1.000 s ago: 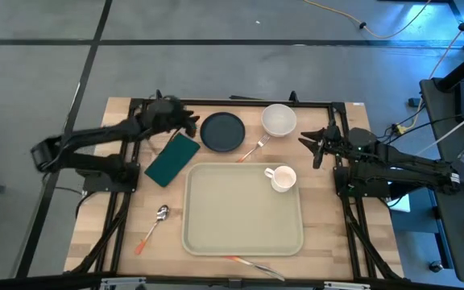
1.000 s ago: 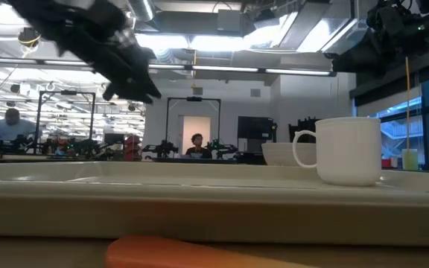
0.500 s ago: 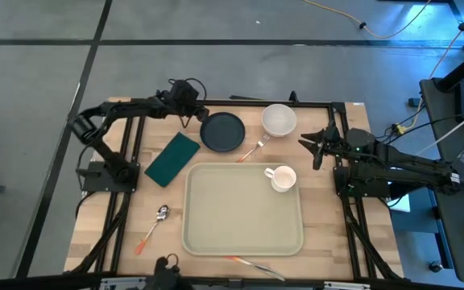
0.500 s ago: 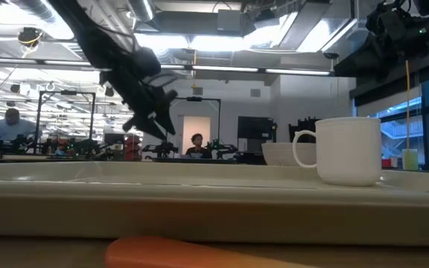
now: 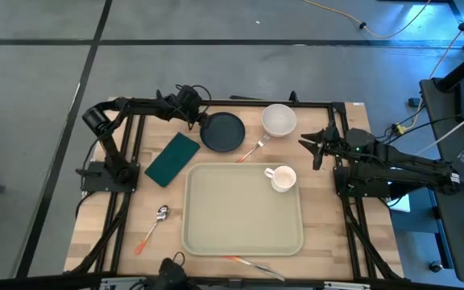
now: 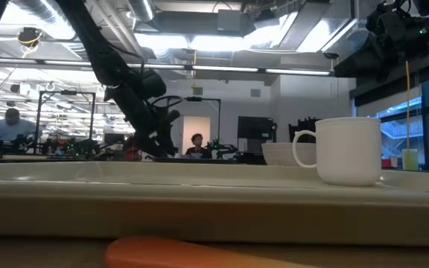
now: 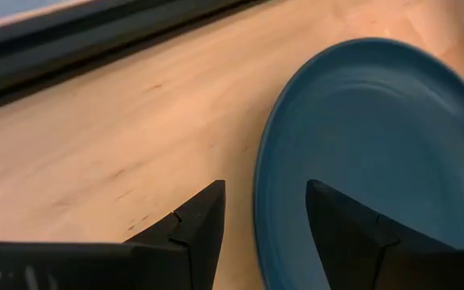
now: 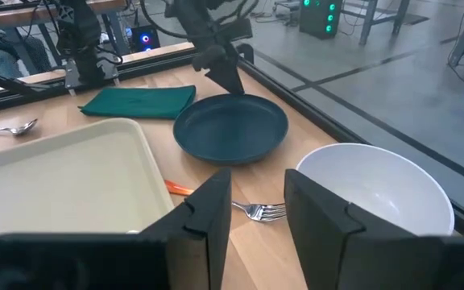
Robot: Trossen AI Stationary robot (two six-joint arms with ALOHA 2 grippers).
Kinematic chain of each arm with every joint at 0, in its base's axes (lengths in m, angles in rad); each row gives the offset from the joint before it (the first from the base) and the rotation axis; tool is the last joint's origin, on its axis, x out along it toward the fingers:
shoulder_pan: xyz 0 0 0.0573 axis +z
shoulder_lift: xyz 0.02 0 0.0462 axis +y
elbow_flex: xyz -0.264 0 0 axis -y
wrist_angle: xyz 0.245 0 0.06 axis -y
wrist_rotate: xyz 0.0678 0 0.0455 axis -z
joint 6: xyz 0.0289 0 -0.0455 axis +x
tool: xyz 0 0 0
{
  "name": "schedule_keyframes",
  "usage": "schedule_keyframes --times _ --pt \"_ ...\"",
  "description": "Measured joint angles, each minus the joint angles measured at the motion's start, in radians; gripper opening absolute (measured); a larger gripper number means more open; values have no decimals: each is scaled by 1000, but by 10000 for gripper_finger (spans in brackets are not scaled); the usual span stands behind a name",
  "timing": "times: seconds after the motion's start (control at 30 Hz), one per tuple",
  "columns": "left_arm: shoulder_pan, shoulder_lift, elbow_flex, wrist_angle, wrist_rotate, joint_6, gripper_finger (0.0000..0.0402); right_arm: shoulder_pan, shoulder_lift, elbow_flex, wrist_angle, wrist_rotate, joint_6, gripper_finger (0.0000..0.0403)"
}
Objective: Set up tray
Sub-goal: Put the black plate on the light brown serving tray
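— Plate point(image 7: 377, 153) rim is straddled by the open, empty left gripper point(image 7: 264, 209); where is the tray point(image 5: 244, 211)?

— Mid-table, toward the near edge from the plate. Right gripper point(image 8: 256, 201) is parted, nothing held.

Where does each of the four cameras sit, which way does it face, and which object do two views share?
High view: overhead, straight down on the wooden table, both arms and the large cream plastic tray.
Low view: at table height, level across the tray rim towards the white ceramic mug; arms enter from above.
Left wrist view: past the open left gripper at the round dark blue plate.
Right wrist view: past the right gripper over the white bowl.
Both wrist views show the plate.
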Motion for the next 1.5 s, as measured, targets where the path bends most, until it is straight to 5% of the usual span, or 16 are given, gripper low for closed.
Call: schedule_keyframes --times 0.3,0.6,0.77,0.93,1.33,1.5 --pt "-1 24 0 0 27 0 145 0 0 0 -1 0 -4 120" --pt "0 24 0 0 62 55 16 0 0 0 -52 0 -1 120" --pt "9 -10 30 -5 98 88 6 0 0 0 -56 0 0 120" --pt "-17 -85 104 2 252 92 5 0 0 0 -56 0 2 120" --pt "-430 -120 266 -154 279 168 4 0 0 0 -52 1 0 120" --pt "-591 -93 299 -192 93 134 4 0 0 0 -51 1 0 120"
